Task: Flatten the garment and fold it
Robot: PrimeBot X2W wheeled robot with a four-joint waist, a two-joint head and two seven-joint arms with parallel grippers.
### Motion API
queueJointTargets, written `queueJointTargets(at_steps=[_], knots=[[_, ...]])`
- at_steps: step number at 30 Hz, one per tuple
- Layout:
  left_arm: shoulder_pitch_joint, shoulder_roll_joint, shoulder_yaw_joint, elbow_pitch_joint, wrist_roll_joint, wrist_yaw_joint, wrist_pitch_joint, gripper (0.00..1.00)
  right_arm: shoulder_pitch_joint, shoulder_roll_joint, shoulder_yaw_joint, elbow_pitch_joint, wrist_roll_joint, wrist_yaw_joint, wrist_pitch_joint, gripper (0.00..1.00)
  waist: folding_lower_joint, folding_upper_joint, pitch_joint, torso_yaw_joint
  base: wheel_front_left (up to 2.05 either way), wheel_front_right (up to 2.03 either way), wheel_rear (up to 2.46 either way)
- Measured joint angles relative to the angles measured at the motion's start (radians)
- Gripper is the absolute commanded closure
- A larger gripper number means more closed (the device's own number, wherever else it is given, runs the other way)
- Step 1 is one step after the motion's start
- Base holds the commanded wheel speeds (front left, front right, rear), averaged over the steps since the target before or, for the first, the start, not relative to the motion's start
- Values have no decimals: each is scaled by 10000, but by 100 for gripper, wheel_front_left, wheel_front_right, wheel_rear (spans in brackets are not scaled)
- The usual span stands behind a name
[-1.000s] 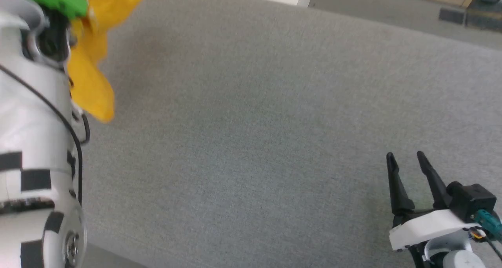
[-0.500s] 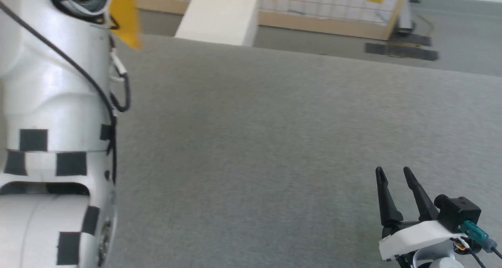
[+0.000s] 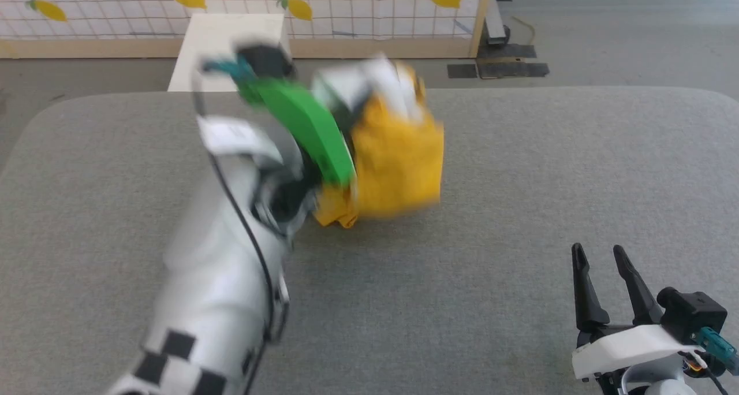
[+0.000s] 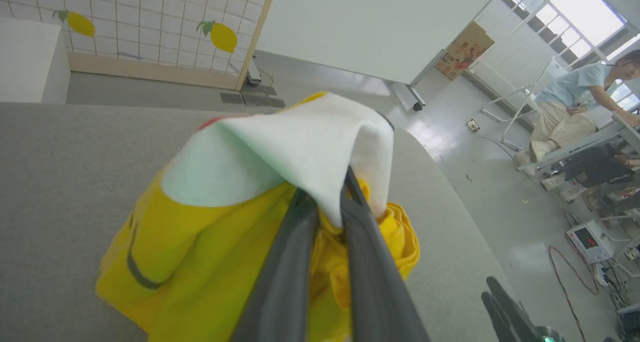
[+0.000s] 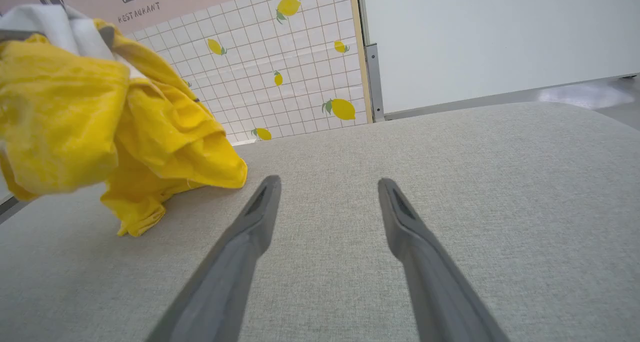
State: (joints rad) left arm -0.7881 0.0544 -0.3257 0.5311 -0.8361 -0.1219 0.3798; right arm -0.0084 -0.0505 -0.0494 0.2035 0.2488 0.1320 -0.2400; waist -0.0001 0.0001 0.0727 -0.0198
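Grey padded table point(image 3: 491, 314) lies under both claws. Right gripper point(image 3: 597, 249) is nearest, jaws wide apart, holding nothing. Ahead and to its left, left gripper point(image 4: 327, 194) is pinched tight on the garment point(image 3: 398, 164), which hangs bunched from its tips with the low end at the table. Flattening isn't done, folding not begun. Main obstacle, I judge, is the bundle's own tangle. White box point(image 3: 225, 43) and lemon-print screen point(image 3: 346, 8) stand beyond.
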Motion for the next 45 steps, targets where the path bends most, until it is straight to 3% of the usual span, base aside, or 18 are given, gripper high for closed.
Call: queueJointTargets(at_steps=[9, 13, 14, 15, 16, 24, 28, 31, 35, 38, 45], knots=[[2694, -42, -2554, 895, -215, 456, 1313, 100, -18, 6, 203, 17, 159, 0, -40, 0, 0, 0, 339, -127, 0, 0, 0], [2931, -58, -2903, 930, -616, 671, 1580, 100, -87, 4, 247, 40, 276, 0, -63, 0, 0, 0, 368, -26, 0, 0, 0], [2928, -69, -2861, 903, -625, 769, 1409, 67, -123, 2, 253, 48, 290, 0, -67, 0, 0, 0, 371, 14, 0, 0, 0], [2926, -77, -2780, 867, -694, 817, 1315, 16, -142, 2, 245, 50, 295, 0, -69, 0, 0, 0, 364, 55, 0, 0, 0], [2927, -84, -2617, 775, -901, 874, 1197, 0, -144, 4, 245, 61, 309, 0, -69, 0, 0, 0, 339, 94, 0, 0, 0], [2254, 263, -426, -876, -1985, 966, -554, 0, -120, 2, 165, 219, 326, 0, -86, 0, 0, 0, -32, 421, 0, 0, 0], [2088, 1122, 529, -1845, -1632, 698, -2387, 0, -114, 4, 188, 251, 336, 0, -125, 0, 0, 0, -266, 581, 0, 0, 0], [2359, 1810, 970, -2326, -771, 740, -3791, 0, -112, 4, 159, 291, 343, 0, -130, 0, 0, 0, -434, 670, 0, 0, 0], [3405, 2744, 1221, -2796, 805, 1419, -5455, 0, -92, 8, 142, 311, 326, 0, -155, 0, 0, -1, -632, 777, 0, 0, 0], [4413, 3173, 1256, -3131, 1753, 1956, -6023, 0, 36, 8, 56, 339, 326, 0, -155, 0, 0, -1, -766, 835, 0, 0, 0], [6703, 3413, 1204, -4251, 2941, 2784, -6312, 0, 142, 6, -328, 395, 8, 0, -82, 0, 0, 0, -824, 869, 0, 0, 0]])
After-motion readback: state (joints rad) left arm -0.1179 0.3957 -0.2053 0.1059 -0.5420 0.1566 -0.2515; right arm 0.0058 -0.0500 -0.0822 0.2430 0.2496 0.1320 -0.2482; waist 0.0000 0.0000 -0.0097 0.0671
